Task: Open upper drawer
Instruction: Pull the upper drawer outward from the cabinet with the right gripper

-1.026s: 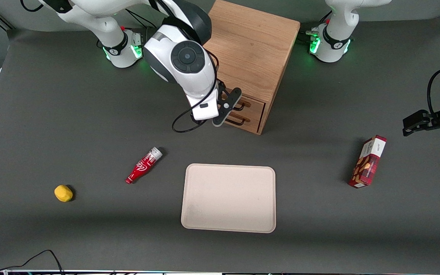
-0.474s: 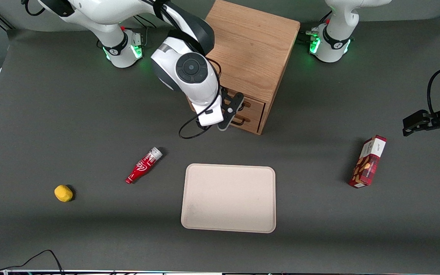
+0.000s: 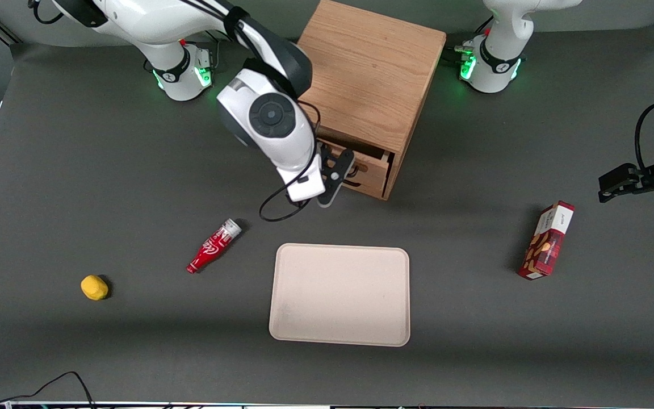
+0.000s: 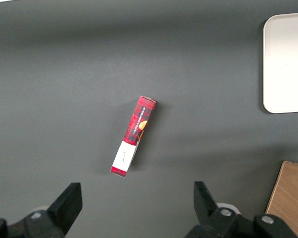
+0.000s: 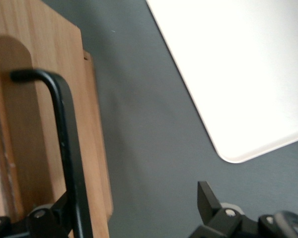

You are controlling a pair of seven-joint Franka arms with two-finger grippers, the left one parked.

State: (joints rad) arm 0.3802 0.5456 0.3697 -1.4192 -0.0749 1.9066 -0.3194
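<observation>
- In the cabinet (image 3: pixel 369 79), the upper drawer (image 3: pixel 373 165) sat slightly pulled out, front facing the tray (image 3: pixel 340 294), handle (image 5: pixel 69 153) running crosswise.
- Arm angled down; gripper (image 3: pixel 335 176) spread around that handle.

Grey table (image 3: pixel 77 170): cabinet (image 3: pixel 369 74), tray (image 3: pixel 339 294), bottle (image 3: pixel 213 246), lemon (image 3: pixel 94 287), box (image 3: pixel 546 240).

- A dark grey mat (image 3: pixel 77 170) covers the whole table, lit evenly from above with soft shadows under what stands on it.
- A boxy oak cabinet (image 3: pixel 372 74) stands at the edge of the table farthest from the front camera.
- Black cable (image 3: pixel 49 386) loops at the nearest edge, toward the working arm's end.
</observation>
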